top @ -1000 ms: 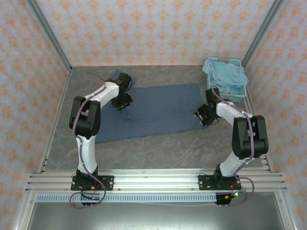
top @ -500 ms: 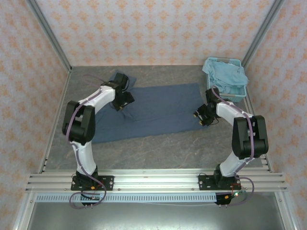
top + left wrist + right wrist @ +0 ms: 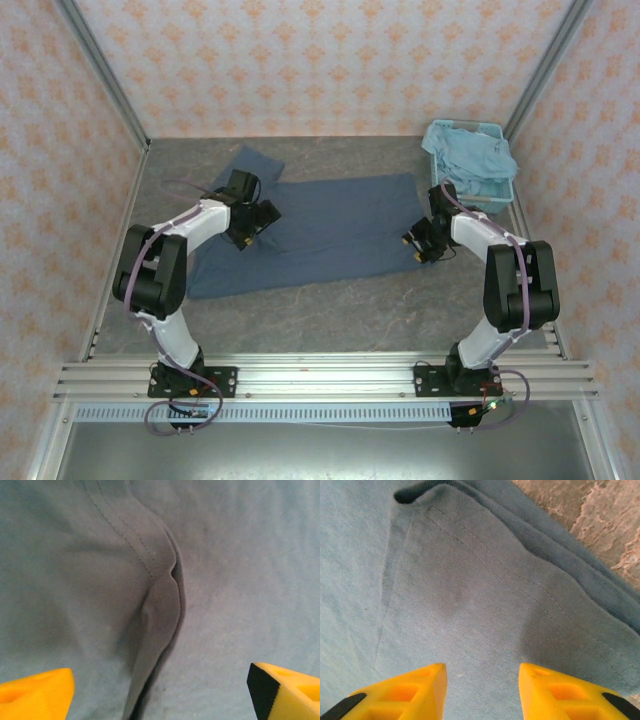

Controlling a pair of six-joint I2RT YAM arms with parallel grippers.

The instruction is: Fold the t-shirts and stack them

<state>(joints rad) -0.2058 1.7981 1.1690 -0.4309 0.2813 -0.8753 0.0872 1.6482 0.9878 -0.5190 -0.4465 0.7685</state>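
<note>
Left wrist view: the two yellow fingers (image 3: 35, 692) of the left gripper (image 3: 160, 695) stand wide apart, holding nothing, above a raised pleat with a stitched seam in the dark slate-blue t-shirt (image 3: 240, 580). In the right wrist view, the right gripper (image 3: 482, 690) also has its fingers (image 3: 400, 690) parted and empty, over a hemmed, layered corner of the same shirt, with bare table (image 3: 600, 525) just beyond. Whether either pair touches the cloth cannot be told. From above, the shirt lies spread flat across the middle of the table, one sleeve reaching toward the far-left corner. The pale sky-blue t-shirt (image 3: 475, 160) is heaped in the basket (image 3: 462, 124) at the far-right corner.
</note>
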